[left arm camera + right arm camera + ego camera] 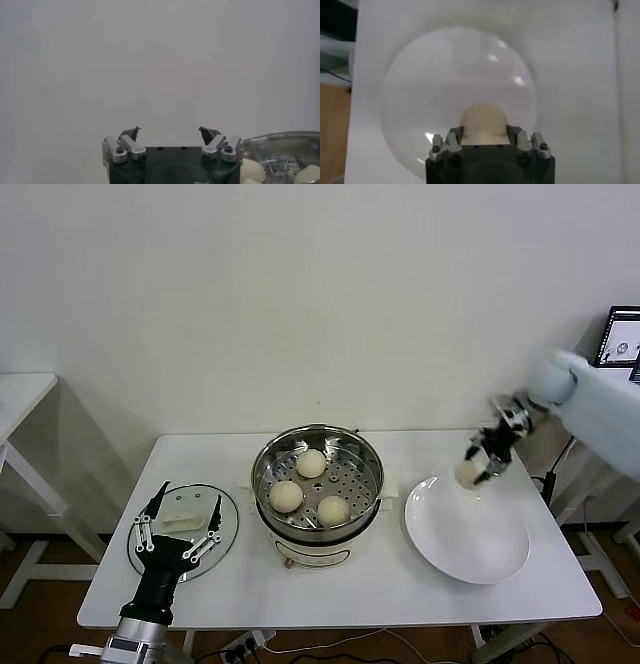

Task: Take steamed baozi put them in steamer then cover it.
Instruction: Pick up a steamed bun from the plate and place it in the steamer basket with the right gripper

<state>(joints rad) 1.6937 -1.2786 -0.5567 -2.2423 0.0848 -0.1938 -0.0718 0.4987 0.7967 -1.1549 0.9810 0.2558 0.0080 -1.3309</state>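
Observation:
The shiny steel steamer [318, 524] stands mid-table with three cream baozi [311, 463] on its perforated tray. My right gripper [478, 466] is shut on the fourth baozi [468, 473] and holds it above the far edge of the white plate [470, 534]. In the right wrist view the bun [483, 121] sits between the fingers over the plate [420, 90]. The glass cover [225, 519] with its white handle [178, 522] lies flat left of the steamer. My left gripper [180, 529] is open and held high. Its wrist view shows the open gripper [170, 132] and the steamer's edge [285, 142].
The white table [400, 594] ends close in front of the plate and the cover. A wall rises right behind the table. A screen [621, 336] stands at the far right, and another table's corner [20, 399] shows at the left.

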